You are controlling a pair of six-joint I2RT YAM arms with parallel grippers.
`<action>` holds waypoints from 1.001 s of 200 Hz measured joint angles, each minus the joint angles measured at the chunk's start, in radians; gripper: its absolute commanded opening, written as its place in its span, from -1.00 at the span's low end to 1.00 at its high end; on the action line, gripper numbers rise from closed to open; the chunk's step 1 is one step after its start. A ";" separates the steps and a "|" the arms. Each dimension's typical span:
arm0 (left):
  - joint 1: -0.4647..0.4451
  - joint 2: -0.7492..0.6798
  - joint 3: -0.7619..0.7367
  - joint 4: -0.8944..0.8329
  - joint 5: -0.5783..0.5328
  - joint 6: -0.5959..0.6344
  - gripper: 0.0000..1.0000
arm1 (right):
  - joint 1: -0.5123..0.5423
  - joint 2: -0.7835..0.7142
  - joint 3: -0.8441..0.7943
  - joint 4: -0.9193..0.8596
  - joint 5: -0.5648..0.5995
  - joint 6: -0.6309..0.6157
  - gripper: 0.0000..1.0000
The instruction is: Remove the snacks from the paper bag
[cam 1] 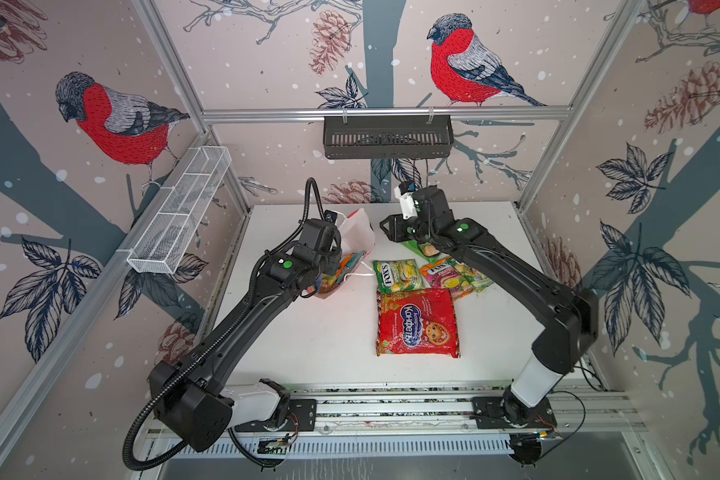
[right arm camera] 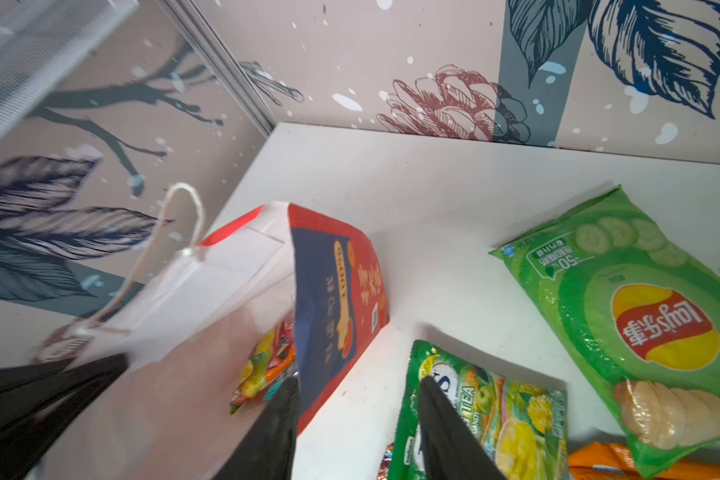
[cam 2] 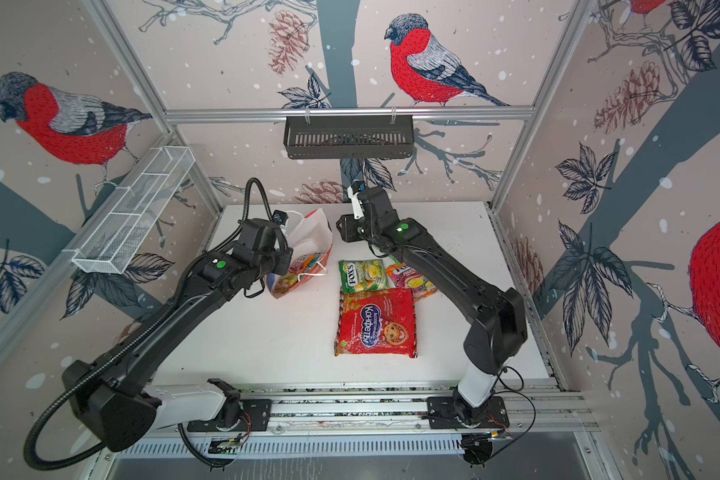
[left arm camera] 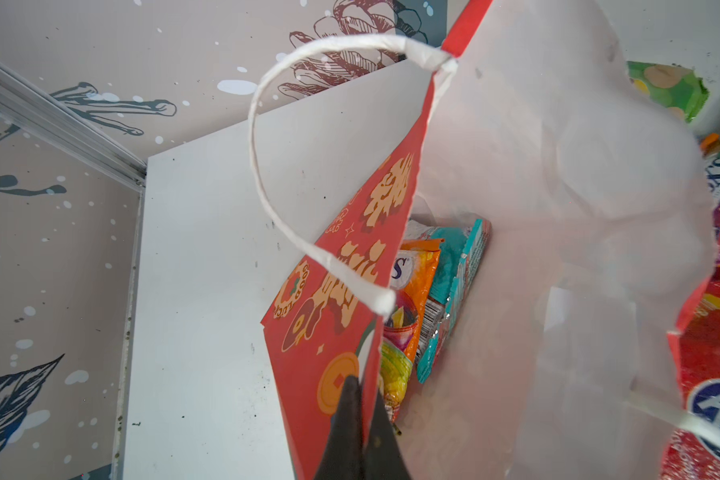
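Note:
The red-orange paper bag (cam 1: 360, 232) (cam 2: 310, 237) lies tilted on its side at the back left of the table, white inside showing. My left gripper (left arm camera: 366, 390) is shut on its red printed wall (left arm camera: 341, 291). Inside lie an orange Fox's pack (left arm camera: 414, 282) and a teal packet (left arm camera: 454, 291). On the table lie the large red packet (cam 1: 416, 322) (cam 2: 377, 324), a green Fox's pack (cam 1: 398, 275) (right arm camera: 495, 419), an orange Fox's pack (cam 1: 441, 274) and the green chip bag (right arm camera: 641, 316). My right gripper (right arm camera: 358, 382) is open and empty, between the bag's blue panel (right arm camera: 321, 299) and the green Fox's pack.
A black slotted basket (cam 1: 387, 137) hangs on the back rail. A white wire basket (cam 1: 179, 212) is fixed to the left wall. The white table (cam 1: 308, 340) is bare at the front left. The right arm hides part of the packs at the back right.

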 measured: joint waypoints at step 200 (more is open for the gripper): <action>-0.104 0.045 -0.073 0.239 -0.031 -0.115 -1.00 | 0.100 0.130 -0.219 0.315 -0.184 0.497 -0.44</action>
